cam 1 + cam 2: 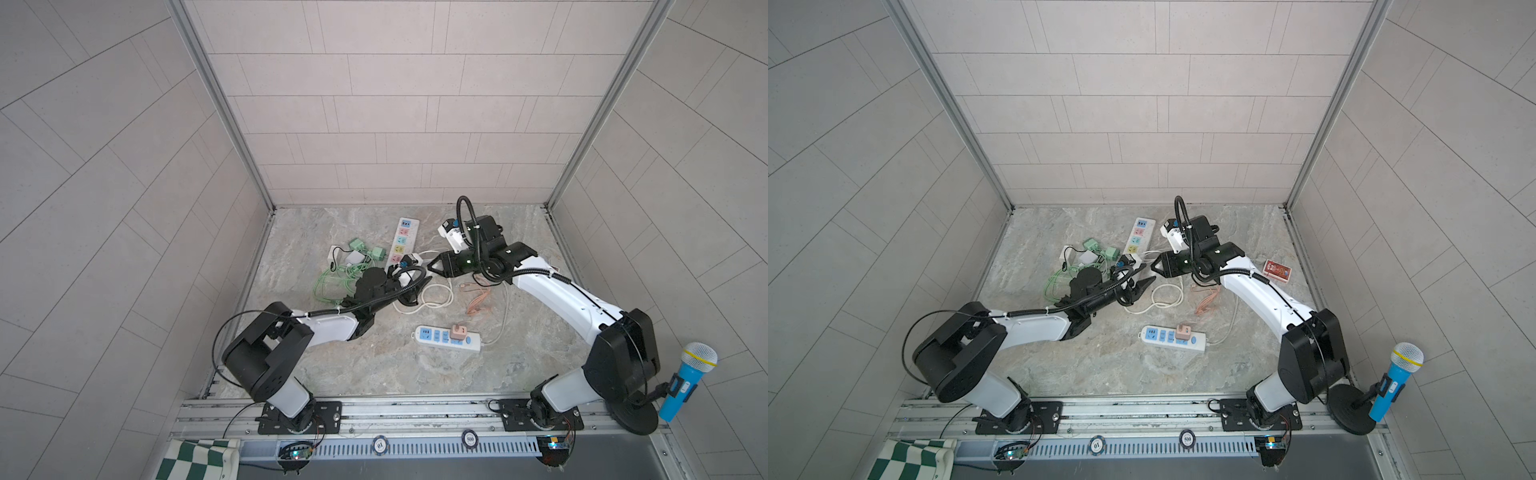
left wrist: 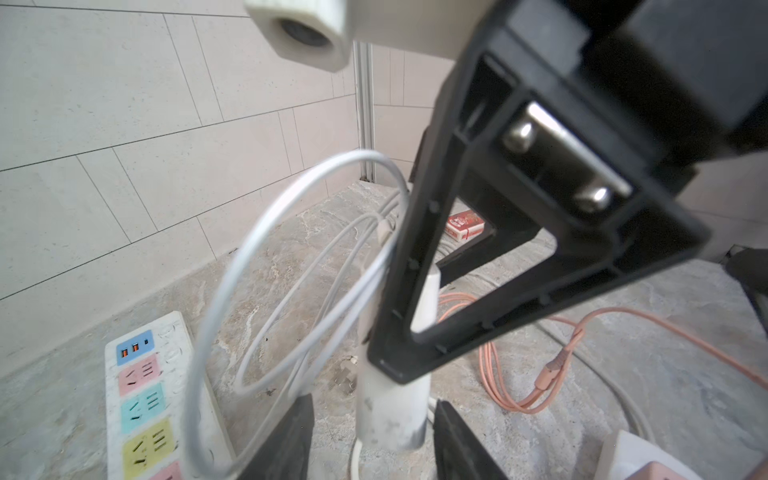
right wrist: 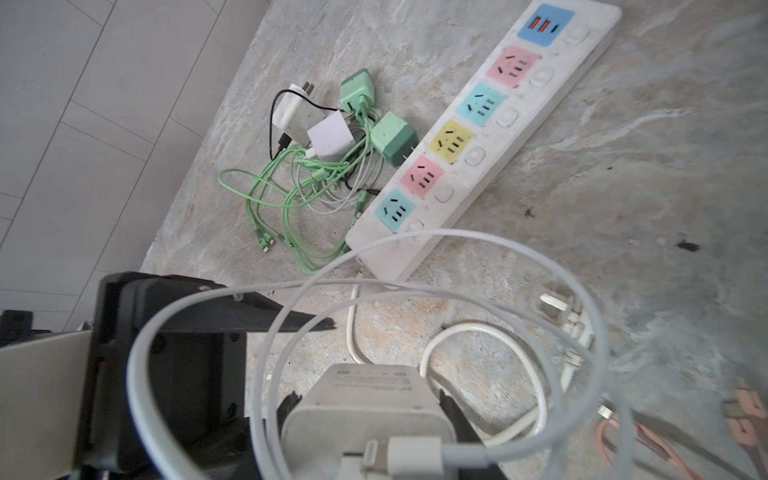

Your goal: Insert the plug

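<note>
1. The thing to watch is the white charger (image 3: 365, 409), a small block with a white cable (image 3: 498, 454) plugged into one face. It hangs in the air just off the cord end of the long power strip (image 3: 490, 137), closest to that strip's last blue socket (image 3: 395, 210).
2. The right gripper (image 1: 430, 268) has it. In its own wrist view, the two fingers lie flat against opposite sides of the block and pinch it.
3. The left gripper (image 2: 374, 405) meets it at the same spot, but its jaws stand parted, with a gap showing between one finger and the block. I'd call that a loose bracket, not a hold.
4. By the look of it the charger is light, hard and smooth-shelled, so it could slip or twist between narrow pads. The flat side faces are the place to grip. The cable and its connector are not.
5. The cable springs out in wide loops around both grippers and across the strip's cord end. It looks stiff enough to tug the block askew, and a loop could snag a finger.
6. I can't make out the prongs from here, so I can't say which face should meet a socket. The strip lies loose on the stone-patterned tabletop (image 1: 374, 365) and may skate when pressed.
</note>
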Robot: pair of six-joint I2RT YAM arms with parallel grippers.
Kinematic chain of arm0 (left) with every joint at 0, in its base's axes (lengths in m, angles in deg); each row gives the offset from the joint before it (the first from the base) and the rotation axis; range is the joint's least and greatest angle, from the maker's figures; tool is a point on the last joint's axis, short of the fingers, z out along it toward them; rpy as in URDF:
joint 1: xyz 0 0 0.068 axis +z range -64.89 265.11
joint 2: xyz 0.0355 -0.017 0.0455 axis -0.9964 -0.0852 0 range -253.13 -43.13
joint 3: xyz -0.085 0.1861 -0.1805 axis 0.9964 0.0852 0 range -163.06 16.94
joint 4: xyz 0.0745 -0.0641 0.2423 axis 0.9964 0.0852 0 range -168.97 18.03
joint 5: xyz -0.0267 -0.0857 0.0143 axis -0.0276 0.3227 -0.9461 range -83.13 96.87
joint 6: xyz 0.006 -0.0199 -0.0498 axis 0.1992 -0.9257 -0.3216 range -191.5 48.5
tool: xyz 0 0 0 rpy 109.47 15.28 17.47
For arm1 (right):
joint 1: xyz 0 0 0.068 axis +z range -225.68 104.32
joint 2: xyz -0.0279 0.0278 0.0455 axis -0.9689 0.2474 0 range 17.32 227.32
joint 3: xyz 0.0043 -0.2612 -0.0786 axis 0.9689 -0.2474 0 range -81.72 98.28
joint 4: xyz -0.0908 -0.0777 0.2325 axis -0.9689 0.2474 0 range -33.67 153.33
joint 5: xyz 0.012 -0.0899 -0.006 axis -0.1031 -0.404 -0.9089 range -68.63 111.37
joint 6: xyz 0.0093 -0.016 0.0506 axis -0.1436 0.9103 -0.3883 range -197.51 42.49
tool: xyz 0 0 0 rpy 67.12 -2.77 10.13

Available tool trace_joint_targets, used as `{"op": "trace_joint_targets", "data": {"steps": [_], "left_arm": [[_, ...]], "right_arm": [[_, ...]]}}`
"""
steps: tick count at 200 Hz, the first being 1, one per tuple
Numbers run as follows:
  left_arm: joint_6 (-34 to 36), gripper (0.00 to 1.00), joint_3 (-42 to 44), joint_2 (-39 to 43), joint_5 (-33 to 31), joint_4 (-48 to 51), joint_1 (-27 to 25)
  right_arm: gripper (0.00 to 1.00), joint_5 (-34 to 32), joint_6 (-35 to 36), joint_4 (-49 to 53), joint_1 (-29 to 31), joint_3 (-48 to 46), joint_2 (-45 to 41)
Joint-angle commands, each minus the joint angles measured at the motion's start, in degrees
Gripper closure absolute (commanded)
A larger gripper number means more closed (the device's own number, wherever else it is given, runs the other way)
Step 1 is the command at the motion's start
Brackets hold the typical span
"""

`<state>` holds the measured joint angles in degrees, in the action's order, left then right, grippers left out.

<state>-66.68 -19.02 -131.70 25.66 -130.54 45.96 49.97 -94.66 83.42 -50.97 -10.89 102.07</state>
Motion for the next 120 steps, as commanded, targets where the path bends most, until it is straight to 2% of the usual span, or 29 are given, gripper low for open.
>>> {"op": "trace_joint_targets", "data": {"steps": [1,57,95,120], "left_arm": [[-3.52,0.49,1.37,4.59,-1.64,0.63,-0.27],[-9.16,0.49,7.03,10.71,-2.37,2.84,-0.22],[-16.26,0.49,12.15,18.80,-9.77,7.13,-0.22],[-19.57,0.50,15.20,24.12,-12.66,13.13,-0.43]], "right_arm": [[0.75,-4.35,0.61,1.47,0.90,-1.79,-3.41],[0.76,-9.08,0.79,3.68,7.62,-5.21,-4.85],[0.76,-15.48,-0.30,7.68,11.45,-6.45,-6.53],[0.77,-22.05,-4.81,8.29,15.55,-8.59,-7.63]]}}
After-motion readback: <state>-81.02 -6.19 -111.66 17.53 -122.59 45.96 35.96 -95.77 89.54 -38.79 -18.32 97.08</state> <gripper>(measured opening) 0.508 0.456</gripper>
